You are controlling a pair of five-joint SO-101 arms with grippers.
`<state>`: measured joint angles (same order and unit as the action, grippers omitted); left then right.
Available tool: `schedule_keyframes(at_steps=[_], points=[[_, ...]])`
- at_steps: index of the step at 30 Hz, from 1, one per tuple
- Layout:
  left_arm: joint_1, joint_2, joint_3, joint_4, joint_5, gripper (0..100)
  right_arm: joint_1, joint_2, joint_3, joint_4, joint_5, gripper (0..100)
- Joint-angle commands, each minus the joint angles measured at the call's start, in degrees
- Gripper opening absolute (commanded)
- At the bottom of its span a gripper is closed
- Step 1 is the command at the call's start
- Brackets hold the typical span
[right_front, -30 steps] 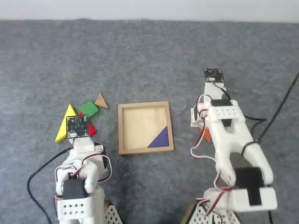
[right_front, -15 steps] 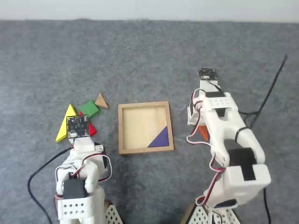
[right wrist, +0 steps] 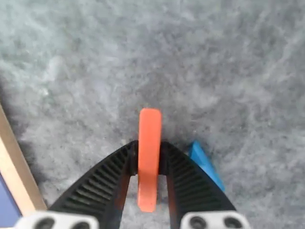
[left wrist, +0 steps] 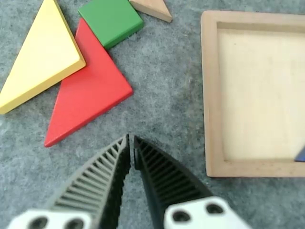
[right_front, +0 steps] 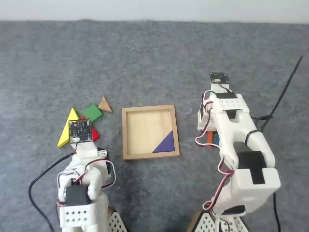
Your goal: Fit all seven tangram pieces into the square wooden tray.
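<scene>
- Grey felt-covered desk [right_front: 154,58], pale wall strip behind it. The square wooden tray [right_front: 148,108] sits mid-desk between the two arms.
- Tray contents: one purple triangle [right_front: 166,144] in the corner nearest the right arm. One of seven is placed.
- Right gripper [right wrist: 148,143]: fingers clenched on an orange piece [right wrist: 149,129], which stands edge-on between them. A blue piece [right wrist: 205,164] lies just beside one finger. Cannot tell whether the orange piece is clear of the desk.
- Change over the last second: the right arm's elbow and upper links swung inward, while its wrist stayed over nearly the same spot beside the tray's right rim.
- Judgement: the grasp is secured, but the carry to the tray has not begun.
- Left gripper [left wrist: 131,140]: fingers closed on nothing, unmoved across the frames. It sits near the red triangle [left wrist: 88,93], yellow triangle [left wrist: 43,52], green square [left wrist: 110,20] and tan triangle [left wrist: 151,7], all untouched.
</scene>
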<state>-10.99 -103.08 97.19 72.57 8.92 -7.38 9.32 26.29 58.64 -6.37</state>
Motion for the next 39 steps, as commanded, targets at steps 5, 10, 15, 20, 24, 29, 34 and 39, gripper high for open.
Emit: schedule_keyframes(at_steps=[5, 10, 15, 20, 24, 29, 34, 39], points=[[-0.1, -1.2, -0.8, -0.1, 0.3, 2, 0.6, -6.5, -1.2, 2.9, 1.5, 6.6], [-0.1, -1.2, -0.8, -0.1, 0.3, 2, 0.5, -7.0, -1.9, 3.1, 2.2, 6.3], [0.0, -1.2, -0.8, -0.1, 0.3, 2, 0.0, -7.0, -9.6, 10.5, 2.0, 5.2], [0.0, -1.2, -0.8, -0.1, 0.3, 2, -2.5, -6.9, -16.8, 15.7, 1.8, 4.8], [0.0, -1.2, -0.8, -0.1, 0.3, 2, -7.7, -6.7, -20.9, 17.8, 1.8, 4.8], [0.0, -1.2, -0.8, -0.1, 0.3, 2, -16.6, -4.6, -25.5, 16.1, -0.5, 4.7], [0.0, -1.2, -0.8, -0.1, 0.3, 2, -23.6, 2.0, -27.0, 9.5, -7.8, 5.0], [0.0, -1.2, -0.8, -0.1, 0.3, 2, -24.2, 8.0, -27.5, 3.8, -10.4, 5.2]])
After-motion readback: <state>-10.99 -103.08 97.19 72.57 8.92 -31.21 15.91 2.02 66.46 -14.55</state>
